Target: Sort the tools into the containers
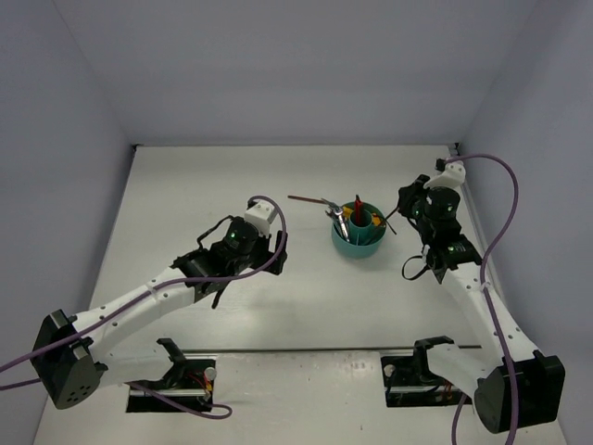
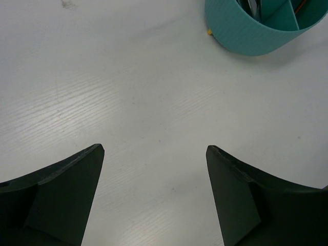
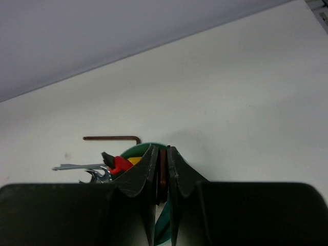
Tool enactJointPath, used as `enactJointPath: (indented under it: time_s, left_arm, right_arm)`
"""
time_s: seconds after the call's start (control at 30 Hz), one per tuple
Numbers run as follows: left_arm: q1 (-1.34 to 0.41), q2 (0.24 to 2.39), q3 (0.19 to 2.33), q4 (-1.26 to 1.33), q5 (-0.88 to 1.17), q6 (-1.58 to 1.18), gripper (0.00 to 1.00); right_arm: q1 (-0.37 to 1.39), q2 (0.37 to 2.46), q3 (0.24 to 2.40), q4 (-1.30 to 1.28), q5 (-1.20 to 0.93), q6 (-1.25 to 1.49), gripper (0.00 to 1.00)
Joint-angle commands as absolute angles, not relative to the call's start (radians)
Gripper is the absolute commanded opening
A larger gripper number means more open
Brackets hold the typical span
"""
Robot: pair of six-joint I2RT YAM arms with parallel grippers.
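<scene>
The round teal tub (image 1: 359,243) stands right of centre and holds a red-and-black-handled tool (image 1: 358,208), silver wrenches (image 1: 337,216) and something yellow (image 3: 134,160). A dark L-shaped hex key (image 1: 306,197) lies on the table just behind the tub to the left. My right gripper (image 1: 400,213) is at the tub's right rim, shut on a thin dark hex key (image 3: 163,166). The tub (image 3: 139,149) shows behind and below its fingers. My left gripper (image 1: 278,248) is open and empty, well above bare table left of the tub (image 2: 246,31).
The white table (image 1: 185,204) is walled by pale panels at the back and both sides. A tiny orange-yellow bit (image 2: 209,32) shows at the tub's base. A slot with cables (image 1: 176,385) runs along the near edge by the arm bases.
</scene>
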State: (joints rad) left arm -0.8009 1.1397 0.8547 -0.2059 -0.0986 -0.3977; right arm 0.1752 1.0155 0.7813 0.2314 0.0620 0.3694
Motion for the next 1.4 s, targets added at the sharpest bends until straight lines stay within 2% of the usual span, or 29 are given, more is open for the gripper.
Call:
enactJointPath:
  time_s: [0.0,0.5,0.87,1.0,1.2,1.37]
  left_arm:
    - [-0.792,1.157,0.936,-0.204,-0.112,-0.407,0.78]
    - [-0.788,1.201,0.945,-0.209,-0.101,-0.409,0.78]
    - [-0.762,1.28,1.002,-0.175,-0.14,-0.357,0.78]
    - [-0.68,1.369,1.076,-0.169,-0.079,-0.356,0.78]
    - [-0.58,1.537,1.236,-0.177,-0.005,-0.42,0.77]
    - [-0.571,1.744,1.41,-0.197,-0.022,-0.49,0.74]
  right_arm:
    - [0.152,1.071,0.78,0.284,-0.01,0.389,0.0]
    - [0.152,1.183,0.633,0.472,-0.015,0.465,0.0]
    - [0.156,1.162,0.602,0.472,-0.005,0.469,0.35]
    - [0.155,1.125,0.618,0.439,-0.005,0.463,0.41]
    - [0.156,1.042,0.67,0.347,0.033,0.416,0.55]
    - [0.155,0.989,0.685,0.299,0.04,0.397,0.58]
